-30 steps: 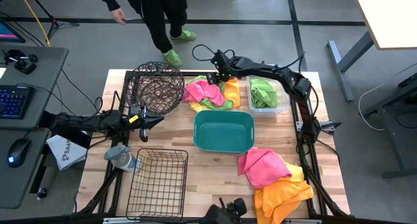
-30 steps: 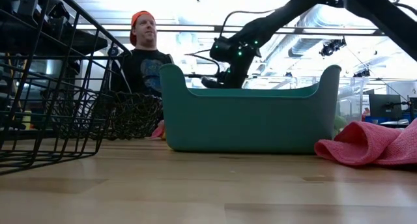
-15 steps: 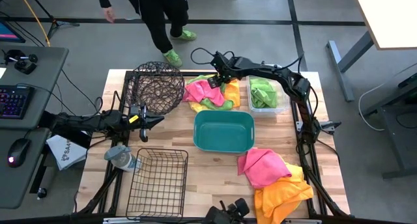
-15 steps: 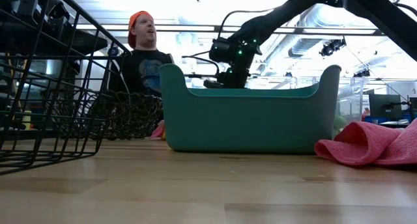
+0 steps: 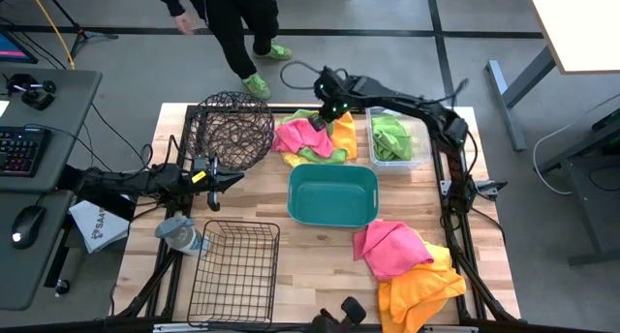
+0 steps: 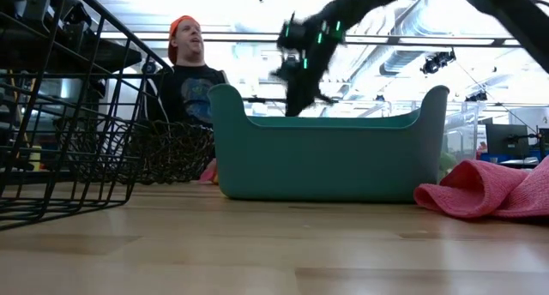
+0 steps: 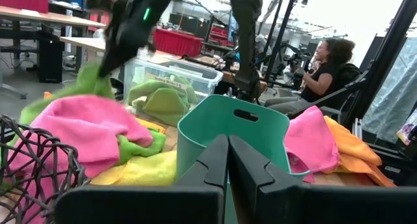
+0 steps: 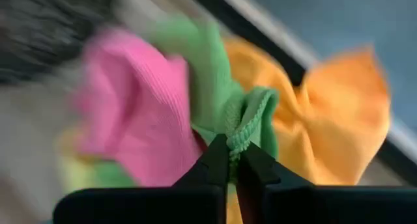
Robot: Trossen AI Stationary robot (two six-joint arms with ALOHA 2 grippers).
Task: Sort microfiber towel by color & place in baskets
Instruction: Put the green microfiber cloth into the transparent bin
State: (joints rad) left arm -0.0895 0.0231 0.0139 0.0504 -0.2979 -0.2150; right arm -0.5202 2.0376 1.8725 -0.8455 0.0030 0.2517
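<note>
While right gripper [image 8: 228,160] pinches green towel [image 8: 225,107] by hemmed edge above far pile [image 5: 310,139], cloth hangs limp: light, soft, may drag pink neighbour [image 8: 140,120]. Edge grip suits. Left gripper [image 7: 228,160] closed, empty, beside round basket [image 5: 231,130].

Tub [image 5: 332,195] at table [image 5: 320,260] centre. Round wire basket [image 5: 231,130] at far left corner; rectangular wire basket [image 5: 233,271] at near left. Clear bin [image 5: 396,141] at far right, towel inside. Towel pile [image 5: 308,139] between round basket and bin, behind tub. Second towel heap [image 5: 407,265] at near right corner. Right gripper [image 5: 330,108] above far pile, fingers pinching towel [image 8: 225,113]. Left gripper [image 5: 229,179] between the two wire baskets. Person [image 5: 228,18] on floor beyond table.
</note>
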